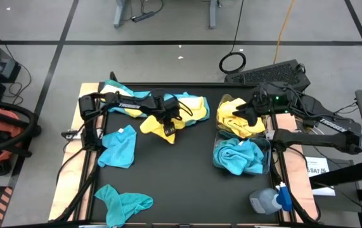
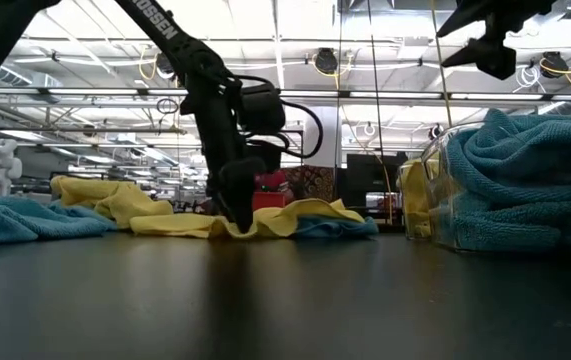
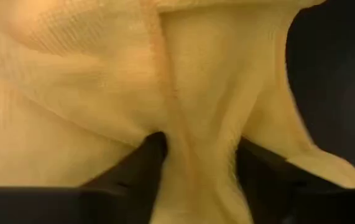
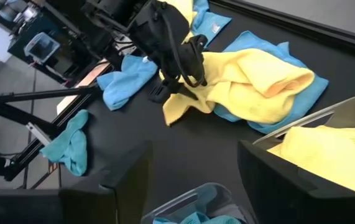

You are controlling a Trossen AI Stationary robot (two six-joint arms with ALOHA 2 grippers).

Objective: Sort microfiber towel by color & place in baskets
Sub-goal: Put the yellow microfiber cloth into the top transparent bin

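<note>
A yellow microfiber towel [image 1: 152, 124] lies crumpled on the black table, near a heap of teal and yellow towels [image 1: 190, 106] at the far edge. My left gripper [image 1: 168, 130] stands on it, pointing steeply down and closing on a fold. At the right stand two clear baskets. The far one [image 1: 225, 101] holds yellow towels and the near one [image 1: 268, 152] holds teal towels. My right gripper [image 1: 244, 114] hovers open above the far basket with nothing between its fingers [image 4: 127, 177]. My left gripper is closing its two fingers around a raised fold of the yellow towel [image 3: 199, 143]. It comes from above, pointing steeply down. The fingertips are down at the table [image 2: 237, 225]. The rest of the towel lies slack on the table around them.
Loose teal towels lie at the left middle [image 1: 118, 147] and near the front edge [image 1: 123, 201]. A grey bottle with a blue cap [image 1: 268, 200] lies at the front right. A black keyboard [image 1: 276, 73] sits beyond the table's far right corner.
</note>
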